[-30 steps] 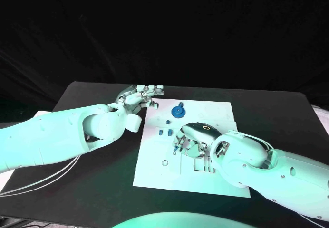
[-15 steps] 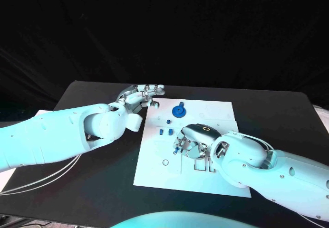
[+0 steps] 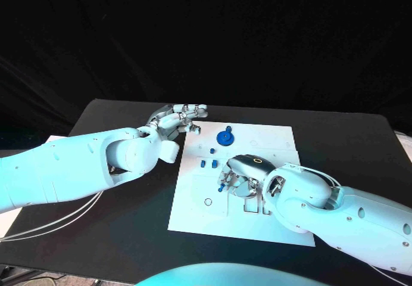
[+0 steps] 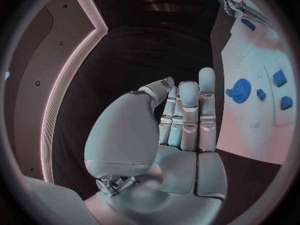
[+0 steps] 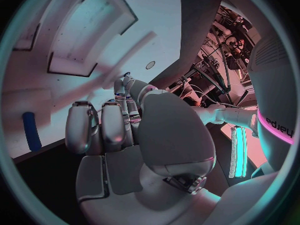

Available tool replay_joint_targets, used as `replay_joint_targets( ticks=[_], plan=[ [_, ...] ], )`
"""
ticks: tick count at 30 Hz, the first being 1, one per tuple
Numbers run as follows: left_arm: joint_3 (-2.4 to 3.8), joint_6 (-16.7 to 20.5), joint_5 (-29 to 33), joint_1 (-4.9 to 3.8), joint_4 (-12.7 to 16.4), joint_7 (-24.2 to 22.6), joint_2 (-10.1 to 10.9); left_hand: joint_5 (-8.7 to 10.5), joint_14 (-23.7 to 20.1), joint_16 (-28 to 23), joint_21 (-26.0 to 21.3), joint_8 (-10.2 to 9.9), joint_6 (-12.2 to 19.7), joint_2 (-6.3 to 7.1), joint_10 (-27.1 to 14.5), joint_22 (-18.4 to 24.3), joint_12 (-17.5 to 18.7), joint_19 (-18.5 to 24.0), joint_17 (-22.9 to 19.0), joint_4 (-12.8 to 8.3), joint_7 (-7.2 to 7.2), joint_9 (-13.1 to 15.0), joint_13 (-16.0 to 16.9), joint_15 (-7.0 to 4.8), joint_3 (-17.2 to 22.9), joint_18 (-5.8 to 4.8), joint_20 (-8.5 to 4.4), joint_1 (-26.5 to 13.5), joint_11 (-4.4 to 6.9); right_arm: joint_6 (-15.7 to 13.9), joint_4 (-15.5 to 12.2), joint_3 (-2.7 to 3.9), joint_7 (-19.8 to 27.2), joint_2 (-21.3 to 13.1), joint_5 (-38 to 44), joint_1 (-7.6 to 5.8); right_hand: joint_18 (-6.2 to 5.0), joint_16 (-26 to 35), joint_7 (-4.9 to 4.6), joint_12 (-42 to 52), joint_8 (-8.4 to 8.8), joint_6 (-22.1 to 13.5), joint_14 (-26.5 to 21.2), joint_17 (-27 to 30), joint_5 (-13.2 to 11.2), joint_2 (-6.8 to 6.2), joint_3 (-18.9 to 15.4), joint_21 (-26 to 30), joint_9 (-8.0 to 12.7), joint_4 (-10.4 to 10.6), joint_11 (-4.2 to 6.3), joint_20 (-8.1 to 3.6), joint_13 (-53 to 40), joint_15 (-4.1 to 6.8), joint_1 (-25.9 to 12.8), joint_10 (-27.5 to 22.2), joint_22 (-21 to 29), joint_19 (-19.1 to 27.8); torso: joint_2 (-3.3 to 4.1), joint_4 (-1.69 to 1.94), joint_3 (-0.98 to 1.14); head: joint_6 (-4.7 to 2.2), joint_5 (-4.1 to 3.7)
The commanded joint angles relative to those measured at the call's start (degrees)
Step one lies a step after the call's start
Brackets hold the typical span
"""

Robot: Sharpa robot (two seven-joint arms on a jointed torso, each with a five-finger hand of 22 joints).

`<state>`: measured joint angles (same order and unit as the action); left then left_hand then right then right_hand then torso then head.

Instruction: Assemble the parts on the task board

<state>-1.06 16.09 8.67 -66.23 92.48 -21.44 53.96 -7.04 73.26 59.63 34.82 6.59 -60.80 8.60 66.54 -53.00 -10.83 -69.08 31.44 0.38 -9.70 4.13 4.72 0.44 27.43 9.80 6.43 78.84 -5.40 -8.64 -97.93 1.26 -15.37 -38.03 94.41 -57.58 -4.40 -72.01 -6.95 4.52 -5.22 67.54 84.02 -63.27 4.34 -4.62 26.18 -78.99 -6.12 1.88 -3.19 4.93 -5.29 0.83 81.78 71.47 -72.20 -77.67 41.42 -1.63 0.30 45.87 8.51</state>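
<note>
Task board — white plate, lay in the middle of the black table, its far edge near the left hand and its near edge toward the robot. Parts: a blue gear sat on the far part of the board; two small blue blocks lay just nearer than it; one small blue piece showed at the fingertips of the right hand, low over the board's middle. A small ring mark and several cut-out slots lay just beside that hand. Right hand — fingers curled down over the board's middle, apparently pinching the small blue piece, though whether it was truly gripped could not be told. Left hand — hovered over the board's far left corner with fingers held together and straight, holding nothing; it did not press on the board's edge. Step in hand, by judgement: seating the small piece into a slot near the middle. The next move would call for fine alignment over the slot and a straight push down, the board kept from sliding. Room: bare board toward the near left — open table on both sides; the blocks and gear stood close on the far side and could be knocked.
</note>
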Motion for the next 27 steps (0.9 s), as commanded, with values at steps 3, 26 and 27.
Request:
replay_joint_targets(
  ticks=[3, 26, 27],
  plan=[
    [0.03, -1.2, 0.2, -0.01, 0.1, -0.1, 0.0, -0.3, -0.3, -0.2, -0.3, 0.1, 0.2, -0.43, -0.4, 0.1, -0.1, 0.2, -0.1, -0.1, -0.07, -0.1, 0.0, 0.0, -0.1, 0.67, -0.22, 0.0, -0.01, 2.1, 0.4, -0.2, 0.0, 0.3, 1.0, 0.14, 0.11, 0.0, -0.07, -0.2, -0.13, 0.2, 1.8, 0.1, 0.2, 0.06, 0.2, 0.0, -1.0, -0.1, -0.27, 0.17, 0.1, 0.24, -0.5, 0.1, 0.1, 0.0, 0.01, 0.03, -0.02, 0.26, 0.15],
    [0.03, -1.1, 0.2, -0.01, 0.1, -0.1, 0.0, -0.31, -0.4, -0.2, -0.4, 0.2, 0.3, -0.49, -0.5, 0.1, -0.1, 0.2, -0.2, -0.2, -0.11, -0.1, 0.0, 0.03, -0.2, 0.66, -0.21, 0.1, -0.05, 2.5, 0.8, -0.8, 0.1, 0.8, 0.5, 0.24, -0.02, 0.1, -1.55, -0.9, 1.56, -3.5, 1.5, 0.9, 2.1, -1.57, -1.1, 0.4, -0.4, 0.6, -1.93, 1.35, 1.5, -1.15, -3.3, -4.7, 0.6, 0.5, -0.02, -0.02, 0.0, 0.4, 0.17],
    [0.03, -1.1, 0.2, -0.01, 0.1, -0.1, 0.0, -0.31, -0.4, -0.2, -0.4, 0.2, 0.3, -0.49, -0.5, 0.1, -0.1, 0.2, -0.2, -0.2, -0.11, -0.1, 0.0, 0.03, -0.2, 0.66, -0.21, 0.1, -0.05, 2.4, 0.7, -0.8, 0.1, 0.8, 0.5, 0.25, -0.02, 0.1, -1.53, -0.8, 1.53, -3.4, 1.5, 0.9, 2.1, -1.55, -1.1, 0.4, -0.4, 0.5, -1.91, 1.37, 1.5, -1.14, -3.3, -4.7, 0.6, 0.5, -0.02, -0.02, 0.0, 0.4, 0.17]
  ],
)
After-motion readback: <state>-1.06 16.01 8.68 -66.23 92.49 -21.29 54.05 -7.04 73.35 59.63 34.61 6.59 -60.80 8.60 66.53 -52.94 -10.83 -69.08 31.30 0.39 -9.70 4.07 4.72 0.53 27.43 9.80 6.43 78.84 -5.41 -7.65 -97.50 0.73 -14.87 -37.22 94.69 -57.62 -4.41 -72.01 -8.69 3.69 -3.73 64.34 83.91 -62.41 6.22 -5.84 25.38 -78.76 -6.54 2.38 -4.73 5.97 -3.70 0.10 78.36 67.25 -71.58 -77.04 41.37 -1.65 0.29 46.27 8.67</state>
